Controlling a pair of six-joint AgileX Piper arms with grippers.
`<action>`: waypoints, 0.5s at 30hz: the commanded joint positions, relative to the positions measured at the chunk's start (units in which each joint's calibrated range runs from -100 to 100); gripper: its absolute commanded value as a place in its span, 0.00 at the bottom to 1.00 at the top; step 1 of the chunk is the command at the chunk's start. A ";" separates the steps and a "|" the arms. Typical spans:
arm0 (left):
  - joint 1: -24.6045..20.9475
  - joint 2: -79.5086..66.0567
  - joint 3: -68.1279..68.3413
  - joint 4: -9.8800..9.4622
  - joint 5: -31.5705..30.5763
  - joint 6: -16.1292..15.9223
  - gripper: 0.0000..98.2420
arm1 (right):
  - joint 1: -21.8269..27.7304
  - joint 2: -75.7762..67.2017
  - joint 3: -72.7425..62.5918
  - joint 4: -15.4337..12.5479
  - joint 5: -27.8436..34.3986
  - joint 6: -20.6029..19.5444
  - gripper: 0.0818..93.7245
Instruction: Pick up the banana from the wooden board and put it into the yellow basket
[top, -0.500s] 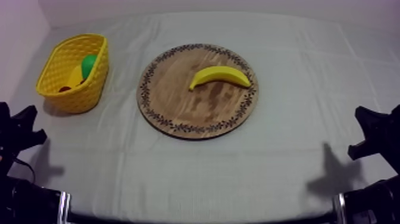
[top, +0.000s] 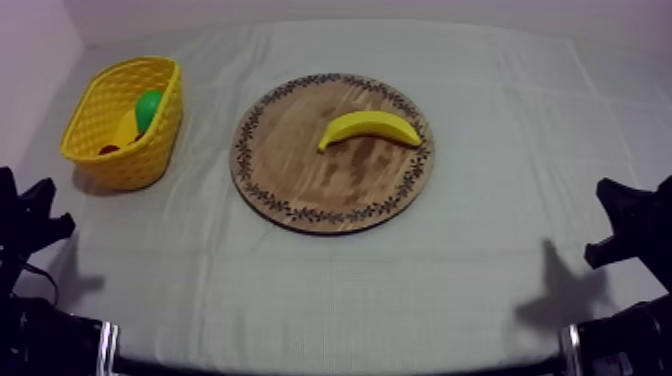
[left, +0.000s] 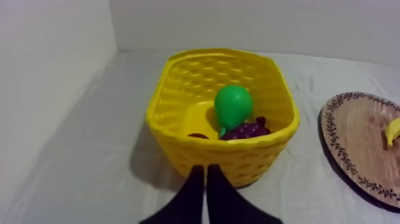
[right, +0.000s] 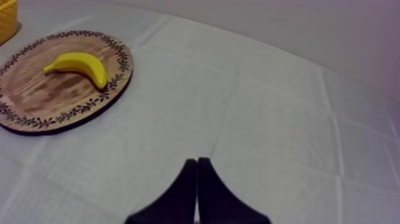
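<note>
Grey-white tablecloth is stretching beneath everything; the curved yellow toy banana is lying on the round patterned wooden board, and we are judging it light, stiff, slick, best pinched mid-body. Our left gripper, facing the yellow woven basket, and right gripper are resting clenched, empty.

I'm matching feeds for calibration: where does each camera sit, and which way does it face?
Top view: above the table, slanting down on basket, board and banana; left arm and right arm at its lower corners.
Left wrist view: on the left arm, facing the basket; own jaws shut in a wedge.
Right wrist view: on the right arm, facing bare tablecloth; own jaws shut.
All three share the board and banana.
</note>
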 joint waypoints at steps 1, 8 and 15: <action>-0.02 -0.01 0.03 -0.03 0.01 -0.09 0.00 | 0.00 0.00 -0.03 -0.02 -0.04 0.00 0.00; -0.03 -0.01 -0.09 -0.07 0.46 -0.24 0.00 | 0.00 0.00 -0.03 -0.02 -0.04 0.00 0.00; -0.09 0.01 -1.14 -0.89 1.94 0.50 0.00 | 0.00 0.00 -0.03 -0.02 -0.04 -0.01 0.00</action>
